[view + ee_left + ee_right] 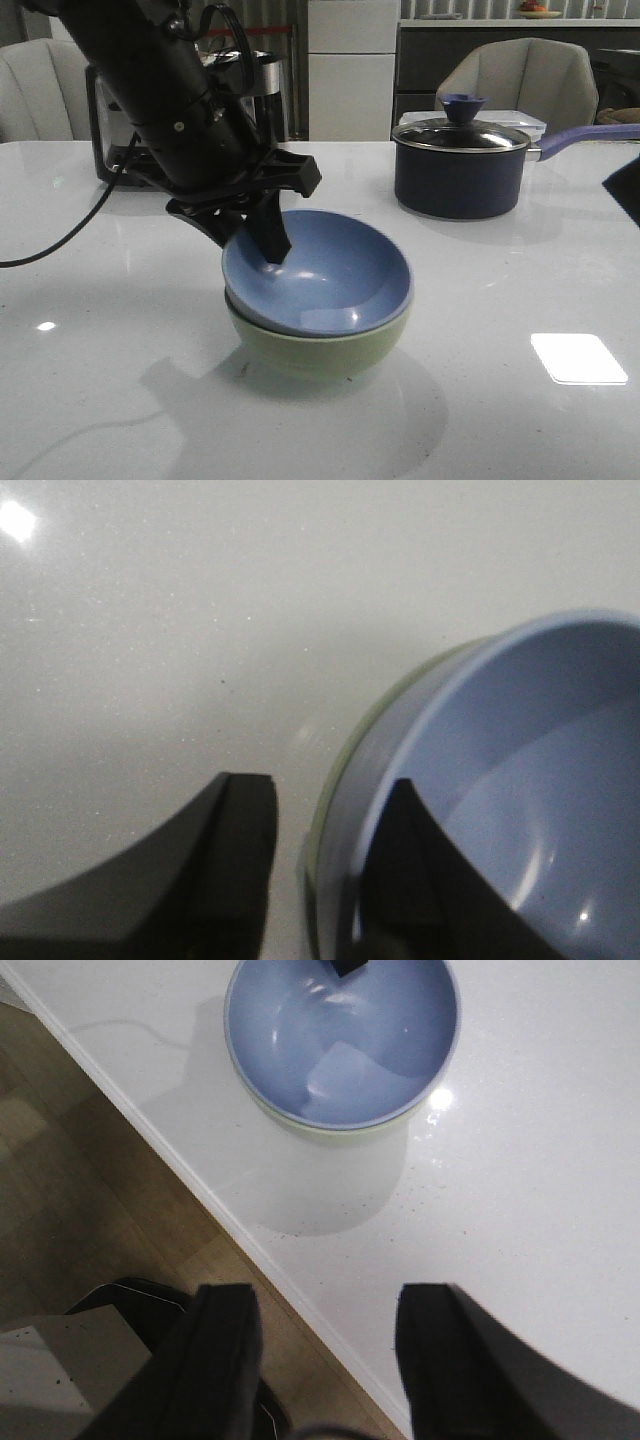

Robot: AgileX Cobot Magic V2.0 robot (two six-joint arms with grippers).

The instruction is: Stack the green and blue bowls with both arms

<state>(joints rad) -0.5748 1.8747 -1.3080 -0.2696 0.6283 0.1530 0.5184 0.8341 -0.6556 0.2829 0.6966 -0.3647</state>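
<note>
Blue bowl, glossy, round, inside green bowl

The left arm reaches down from the upper left; its hand is spread apart. The right hand hangs high with fingers parted.

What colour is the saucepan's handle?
Purple, like the lid knob; the saucepan handle shows best in the front view.

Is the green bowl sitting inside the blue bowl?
No, the blue bowl sits nested inside the green bowl, whose rim shows beneath it.
</note>
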